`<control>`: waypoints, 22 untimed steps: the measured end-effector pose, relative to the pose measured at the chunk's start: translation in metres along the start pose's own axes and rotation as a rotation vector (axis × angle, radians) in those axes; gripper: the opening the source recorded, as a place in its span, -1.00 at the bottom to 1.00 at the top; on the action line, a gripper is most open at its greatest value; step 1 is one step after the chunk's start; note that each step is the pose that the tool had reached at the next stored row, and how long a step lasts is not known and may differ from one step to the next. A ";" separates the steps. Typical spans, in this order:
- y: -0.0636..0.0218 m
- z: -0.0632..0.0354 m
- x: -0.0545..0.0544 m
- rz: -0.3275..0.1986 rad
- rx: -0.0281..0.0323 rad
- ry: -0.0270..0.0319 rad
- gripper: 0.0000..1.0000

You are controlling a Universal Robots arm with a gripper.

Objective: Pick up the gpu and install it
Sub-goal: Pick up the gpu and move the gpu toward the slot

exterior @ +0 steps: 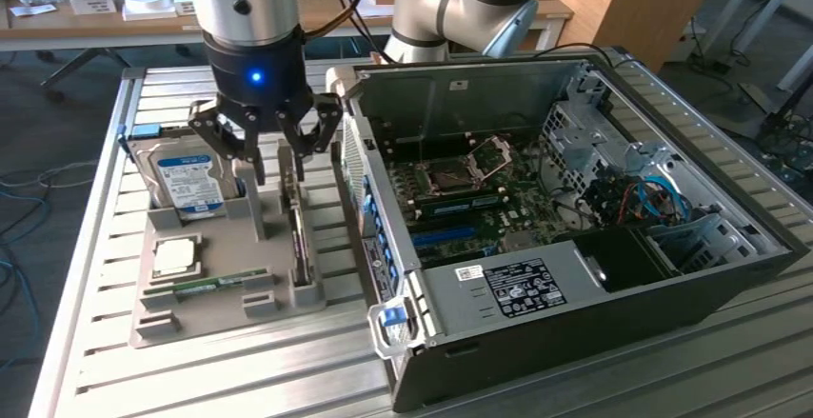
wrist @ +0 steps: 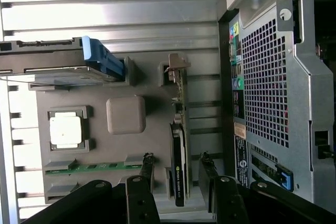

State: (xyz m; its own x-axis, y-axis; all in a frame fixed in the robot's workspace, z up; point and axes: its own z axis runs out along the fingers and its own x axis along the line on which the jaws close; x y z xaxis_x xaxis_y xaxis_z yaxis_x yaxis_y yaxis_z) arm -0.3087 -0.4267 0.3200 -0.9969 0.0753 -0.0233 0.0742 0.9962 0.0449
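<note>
The gpu [exterior: 300, 237] stands on its edge in a slot of the grey holder tray [exterior: 216, 318] on the exterior view's left, next to the open computer case [exterior: 572, 247]. In the wrist view it is a thin dark card [wrist: 180, 156] with a pale bracket at one end. My gripper [exterior: 272, 166] hangs just above the card's far end, open. Its two fingers [wrist: 146, 169] straddle the card with a gap on each side, and nothing is held. The motherboard [exterior: 464, 199] lies exposed inside the case.
A blue-labelled hard drive [exterior: 190, 180], a square processor [exterior: 175, 256] and a narrow green RAM stick [exterior: 209, 285] share the tray. The case's rear wall [wrist: 273, 87] stands close beside the card. The slatted metal table [exterior: 190, 380] runs under everything.
</note>
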 end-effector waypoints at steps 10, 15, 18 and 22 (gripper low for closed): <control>-0.0034 0.0003 0.000 0.000 -0.0002 -0.0001 -0.05; -0.0080 0.0000 -0.001 0.000 -0.0001 -0.0001 -0.05; -0.0104 -0.0001 -0.001 0.000 -0.0001 0.0000 -0.05; -0.0111 0.0006 -0.001 0.000 -0.0002 -0.0002 -0.05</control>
State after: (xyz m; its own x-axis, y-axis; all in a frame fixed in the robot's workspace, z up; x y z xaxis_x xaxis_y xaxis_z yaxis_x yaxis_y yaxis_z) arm -0.3082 -0.4378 0.3189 -0.9969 0.0754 -0.0235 0.0743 0.9962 0.0451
